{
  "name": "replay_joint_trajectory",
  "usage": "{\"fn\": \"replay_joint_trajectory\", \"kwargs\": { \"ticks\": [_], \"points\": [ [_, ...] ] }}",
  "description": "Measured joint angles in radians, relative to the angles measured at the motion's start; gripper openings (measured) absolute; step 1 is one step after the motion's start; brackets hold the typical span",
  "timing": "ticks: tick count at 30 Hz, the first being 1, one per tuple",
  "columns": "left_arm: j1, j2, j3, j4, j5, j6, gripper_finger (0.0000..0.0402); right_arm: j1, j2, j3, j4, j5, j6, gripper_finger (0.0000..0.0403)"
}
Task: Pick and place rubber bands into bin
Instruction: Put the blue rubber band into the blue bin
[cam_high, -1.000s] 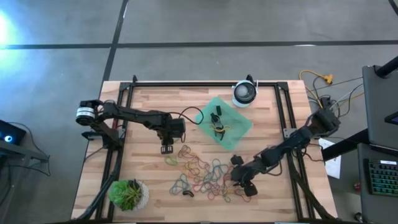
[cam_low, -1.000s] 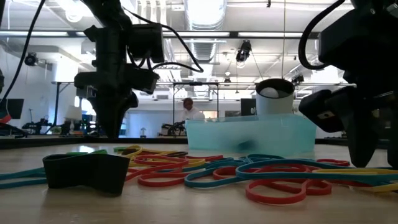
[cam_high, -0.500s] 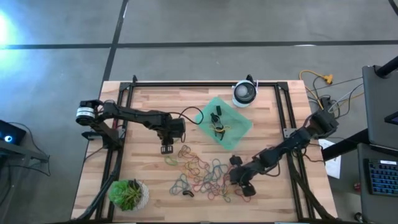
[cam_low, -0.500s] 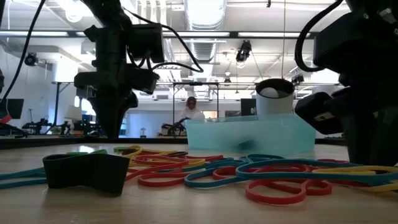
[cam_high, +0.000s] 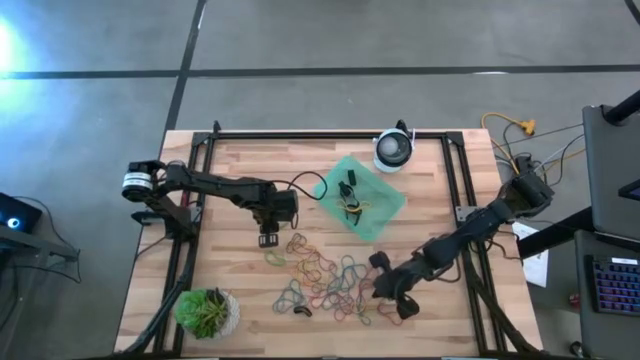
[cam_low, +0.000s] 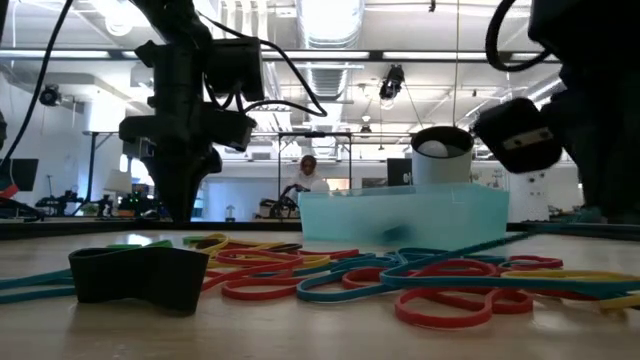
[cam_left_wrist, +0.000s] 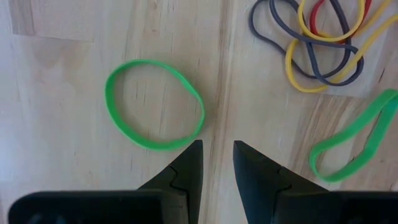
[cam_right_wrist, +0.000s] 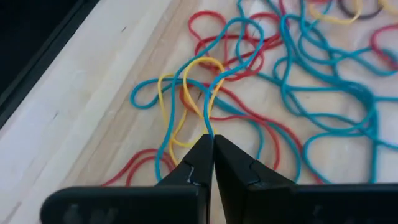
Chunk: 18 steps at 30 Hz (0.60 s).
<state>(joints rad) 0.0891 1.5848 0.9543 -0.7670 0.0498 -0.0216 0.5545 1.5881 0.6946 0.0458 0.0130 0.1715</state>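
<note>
Right arm reaches in from the table's right edge, its right gripper (cam_high: 388, 292) low near the front, fingers (cam_right_wrist: 198, 163) pressed together at the tips. Left arm extends from the left side; left gripper (cam_high: 268, 239) points down, fingers (cam_left_wrist: 186, 171) narrowly parted, holding nothing.
</note>
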Motion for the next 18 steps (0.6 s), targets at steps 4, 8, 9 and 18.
{"fn": "replay_joint_trajectory", "kwargs": {
  "ticks": [4,8,9,18],
  "points": [
    [0.000,0.000,0.000,0.000,0.000,0.000,0.0073,0.000,-0.044,0.021,-0.039,0.056,-0.064,0.0009],
    [0.000,0.000,0.000,0.001,0.000,0.000,0.0073,0.000,-0.099,0.036,-0.073,0.138,-0.139,0.0009],
    [0.000,0.000,0.000,0.001,0.000,0.000,0.0073,0.000,-0.115,0.038,-0.078,0.166,-0.159,0.0009],
    [0.000,0.000,0.000,0.007,0.000,0.000,0.0073,-0.001,-0.263,0.038,-0.095,0.475,-0.346,0.0009]
  ]
}}
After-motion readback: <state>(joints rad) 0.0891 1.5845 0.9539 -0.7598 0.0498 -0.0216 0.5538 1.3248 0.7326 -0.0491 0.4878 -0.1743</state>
